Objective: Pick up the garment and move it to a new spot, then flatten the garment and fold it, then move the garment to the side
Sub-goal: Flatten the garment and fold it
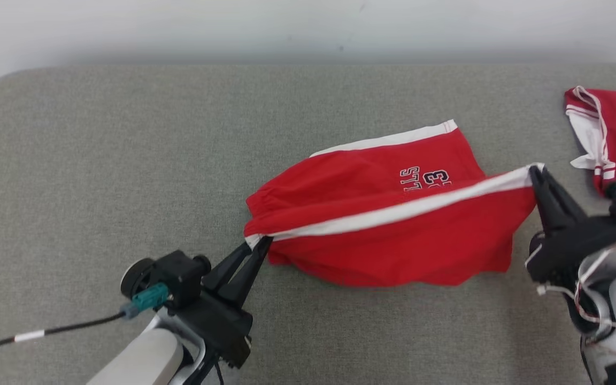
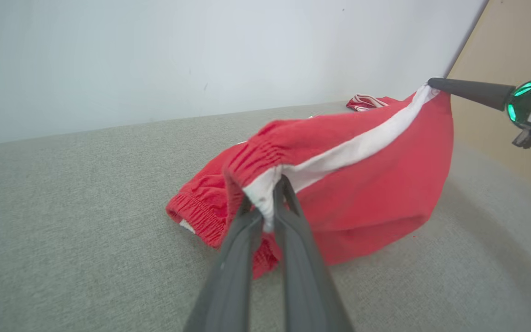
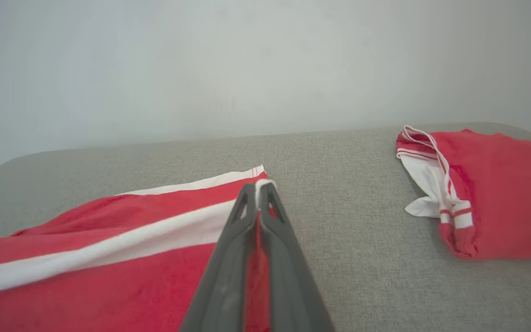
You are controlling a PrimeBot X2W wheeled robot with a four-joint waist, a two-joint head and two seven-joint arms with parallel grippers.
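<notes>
The garment (image 1: 393,235) is a pair of red shorts with white side stripes and dark lettering, stretched between both grippers above the grey surface. My left gripper (image 1: 260,241) is shut on the elastic waistband end of the white stripe, seen close in the left wrist view (image 2: 268,198). My right gripper (image 1: 535,172) is shut on the hem end of that stripe, with the cloth pinched at its tips (image 3: 262,184). The garment (image 2: 348,184) hangs taut along the stripe, and its lower part rests on the surface. In the left wrist view the right gripper's fingers (image 2: 470,91) enter from the right.
A second red and white garment (image 1: 610,133) lies at the far right edge of the grey padded surface (image 1: 126,160), also seen in the right wrist view (image 3: 482,203). A pale wall runs behind. A black cable (image 1: 46,332) trails from my left wrist.
</notes>
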